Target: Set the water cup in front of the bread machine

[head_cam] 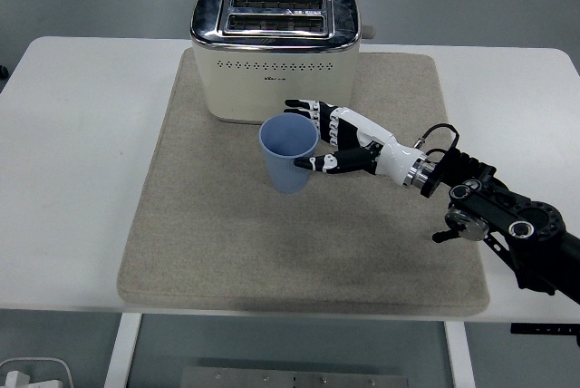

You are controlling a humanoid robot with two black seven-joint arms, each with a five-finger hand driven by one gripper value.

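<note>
The blue water cup (pixel 288 154) stands upright on the beige mat (pixel 208 225), just in front of the cream toaster (pixel 275 53) with its chrome top. My right hand (pixel 319 137) comes in from the right and is open at the cup's right side, drawing away from it. Its fingers (pixel 306 107) reach out straight behind the rim and its thumb (pixel 313 164) is spread in front of the wall. The cup's base sits at mat level; I cannot tell whether it touches. The left arm is out of view.
The mat covers the middle of the white table (pixel 72 161). My black right forearm (pixel 507 225) lies low over the mat's right part. The toaster's side lever (pixel 368 32) sticks out to the right.
</note>
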